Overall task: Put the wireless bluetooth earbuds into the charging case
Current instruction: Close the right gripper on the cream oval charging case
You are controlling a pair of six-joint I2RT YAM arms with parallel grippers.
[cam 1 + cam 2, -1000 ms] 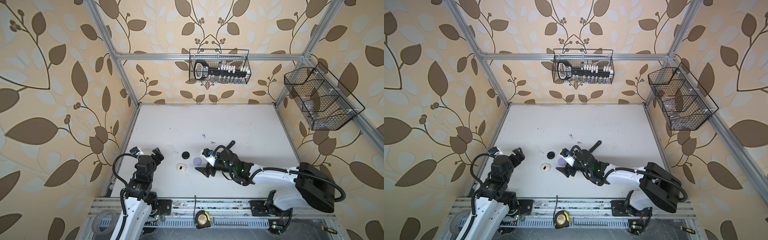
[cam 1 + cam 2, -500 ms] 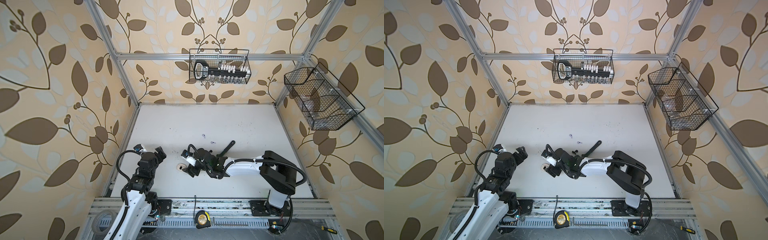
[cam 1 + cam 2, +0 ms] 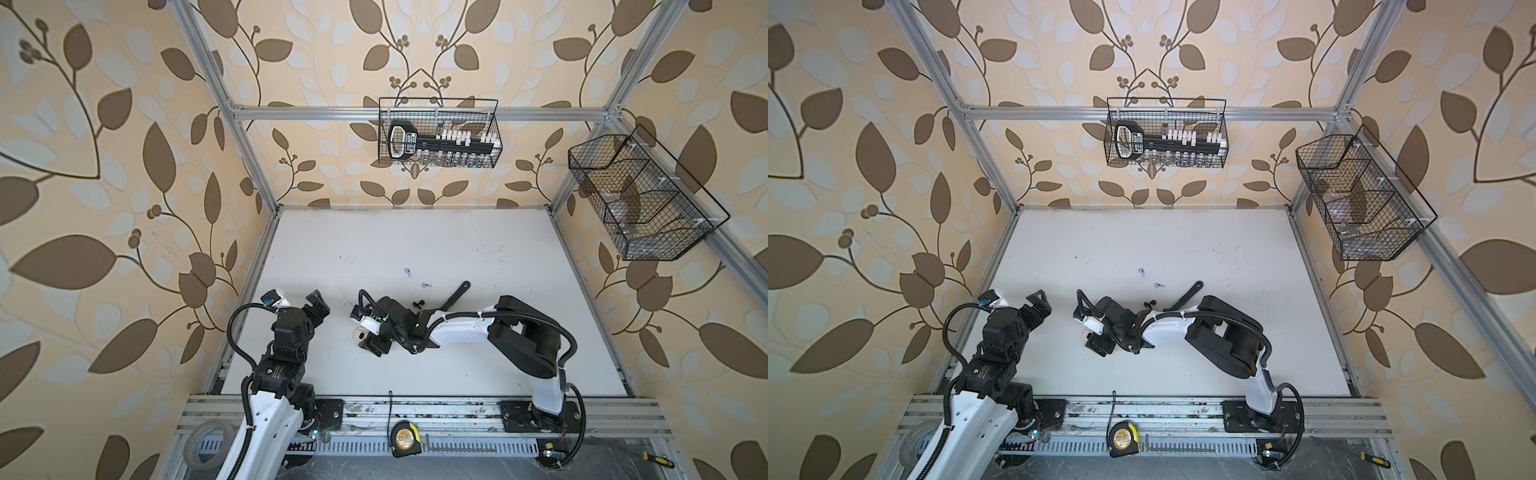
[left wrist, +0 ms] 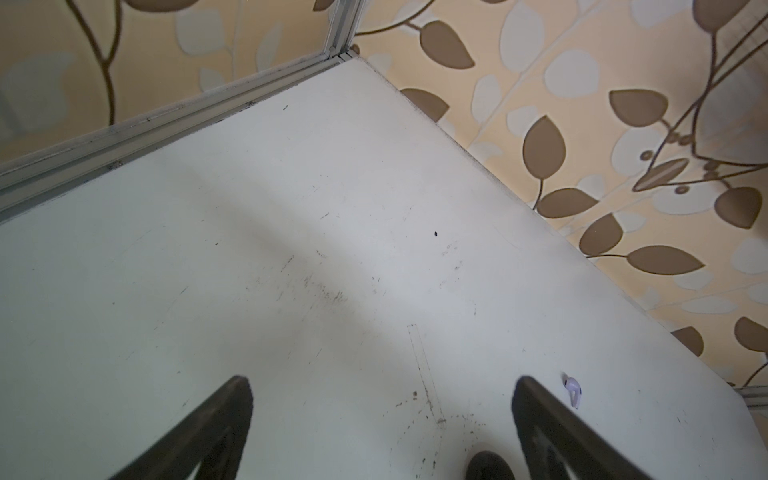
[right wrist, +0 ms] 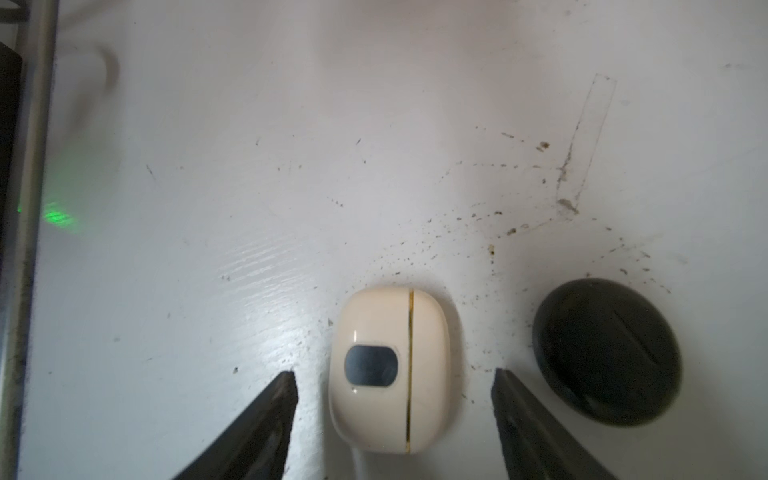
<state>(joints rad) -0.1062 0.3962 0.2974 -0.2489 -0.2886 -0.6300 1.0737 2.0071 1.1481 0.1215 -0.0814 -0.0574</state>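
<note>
My right gripper (image 5: 395,378) is open and straddles a shut cream charging case (image 5: 390,374) with a gold seam, leaving a gap on each side. A round black case (image 5: 606,353) lies just outside one finger. In a top view this gripper (image 3: 365,332) reaches left of the middle over the cream case (image 3: 360,333). Two pale lilac earbuds (image 3: 407,272) (image 3: 424,285) lie further back, and black earbuds (image 3: 417,304) sit beside the right arm. My left gripper (image 3: 318,307) hangs open and empty at the left. Its wrist view shows the left gripper (image 4: 382,386) with one lilac earbud (image 4: 572,390) past it.
A long dark wrench-shaped tool (image 3: 457,293) lies behind the right arm. Wire baskets hang on the back wall (image 3: 438,133) and the right wall (image 3: 640,199). A tape measure (image 3: 402,436) rests on the front rail. The table's metal side rail (image 5: 29,208) runs nearby.
My right arm swung left across the table and now straddles the cream case, with its jaws somewhat narrower. The left arm shifted slightly and stays open.
</note>
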